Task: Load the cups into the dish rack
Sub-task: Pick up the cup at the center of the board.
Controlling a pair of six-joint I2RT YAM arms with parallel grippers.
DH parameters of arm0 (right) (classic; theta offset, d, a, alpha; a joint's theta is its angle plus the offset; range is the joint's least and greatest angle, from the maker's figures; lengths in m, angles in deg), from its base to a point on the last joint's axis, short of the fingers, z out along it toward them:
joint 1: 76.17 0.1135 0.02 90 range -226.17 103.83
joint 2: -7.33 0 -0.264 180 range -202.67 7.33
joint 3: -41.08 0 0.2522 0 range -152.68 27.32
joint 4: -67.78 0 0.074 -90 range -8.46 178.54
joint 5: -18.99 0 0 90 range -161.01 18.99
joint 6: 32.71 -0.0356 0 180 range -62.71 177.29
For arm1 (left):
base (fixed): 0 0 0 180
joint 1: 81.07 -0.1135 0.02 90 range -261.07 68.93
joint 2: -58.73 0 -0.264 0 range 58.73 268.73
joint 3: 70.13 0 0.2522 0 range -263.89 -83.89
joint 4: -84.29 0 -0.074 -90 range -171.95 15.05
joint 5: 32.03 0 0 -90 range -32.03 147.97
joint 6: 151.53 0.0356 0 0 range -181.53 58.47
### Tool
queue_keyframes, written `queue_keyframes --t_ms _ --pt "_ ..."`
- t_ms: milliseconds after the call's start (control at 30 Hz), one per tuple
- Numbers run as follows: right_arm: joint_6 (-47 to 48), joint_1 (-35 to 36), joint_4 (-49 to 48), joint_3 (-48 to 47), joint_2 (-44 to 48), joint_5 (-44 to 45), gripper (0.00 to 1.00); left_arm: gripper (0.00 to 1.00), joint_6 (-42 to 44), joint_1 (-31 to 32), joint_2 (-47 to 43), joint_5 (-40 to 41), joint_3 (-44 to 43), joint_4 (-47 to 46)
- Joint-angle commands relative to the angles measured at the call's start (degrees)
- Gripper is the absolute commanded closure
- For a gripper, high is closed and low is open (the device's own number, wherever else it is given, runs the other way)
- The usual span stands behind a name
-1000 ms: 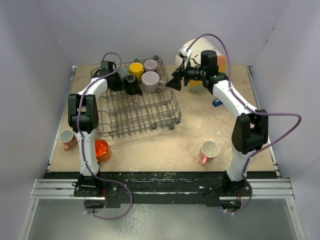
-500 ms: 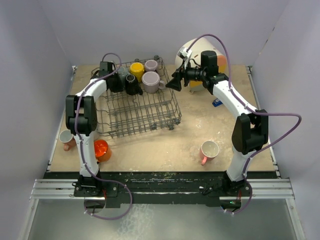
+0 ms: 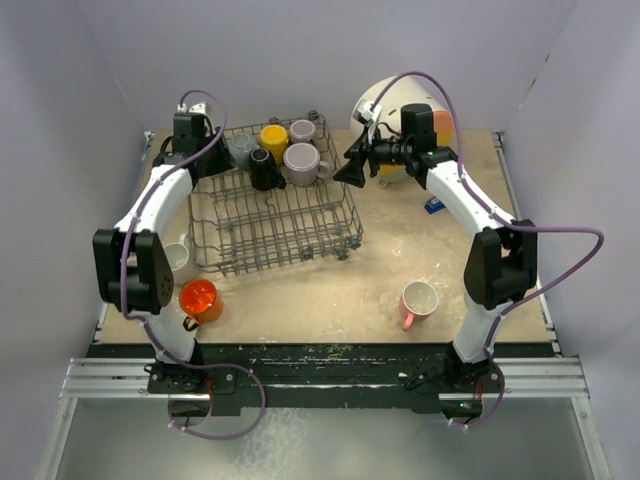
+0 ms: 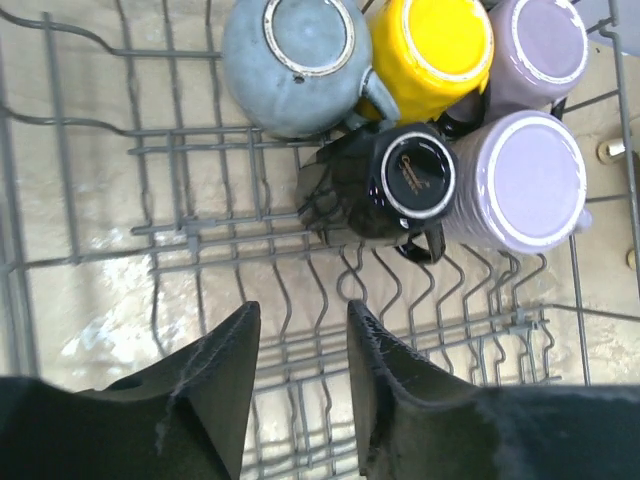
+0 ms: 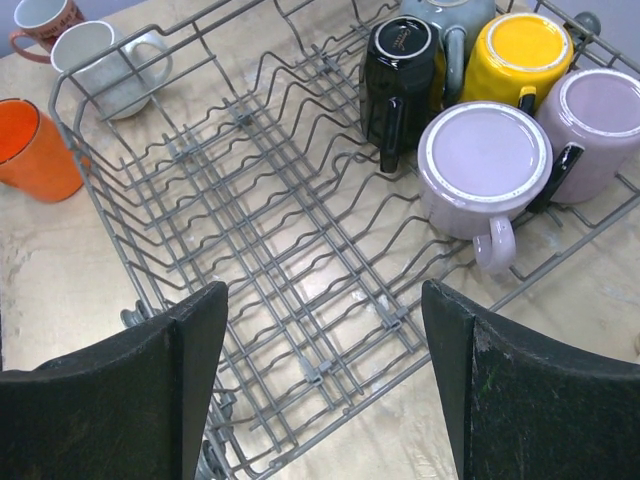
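Left gripper [image 4: 300,318] now clear of the racked cups [image 4: 405,180], jaws parted, empty

White round obj [image 3: 398,93]; sm blue item [image 3: 434,206] nearby.

- From above we see only part of the white cup [image 3: 181,258]; the left arm [image 3: 140,225] covers its left side.
- In the right wrist view the top edge cuts off the reddish cup [image 5: 40,20] and the grey cup [image 5: 447,14].
- The left wrist view crops the smaller mauve cup [image 4: 535,50] at its top edge.
- A small blue thing [image 3: 435,206] on the worktop [image 3: 300,290] beside the right arm [image 3: 460,200] is too small for us to name.
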Motion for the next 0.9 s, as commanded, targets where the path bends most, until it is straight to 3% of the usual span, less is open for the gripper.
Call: queue_keyframes --t_ms 0,200,367,500,600,867 --pt "4.46 -0.08 0.12 -0.71 4.27 -3.54 0.21 0.54 2.62 -0.18 -10.24 3.14 4.84 2.44" --pt "6.55 0.49 -5.88 3.37 6.44 -6.26 0.21 0.41 -1.64 -0.19 -25.11 7.21 14.40 6.88" --pt "7.81 2.30 -10.78 6.25 7.30 -7.89 0.20 0.01 -12.13 -0.28 -37.22 9.57 21.91 12.11" --pt "11.42 4.06 -11.30 7.07 7.59 -8.25 0.19 0.01 -15.95 -0.28 -42.54 7.82 23.42 19.10" --pt "10.59 5.02 -13.52 8.00 7.40 -8.71 0.19 0.01 -17.59 -0.28 -44.91 10.78 23.69 25.13" --pt "8.25 6.47 -15.83 8.12 6.08 -8.95 0.19 0.26 -18.89 -0.42 -44.05 13.84 26.02 28.40"
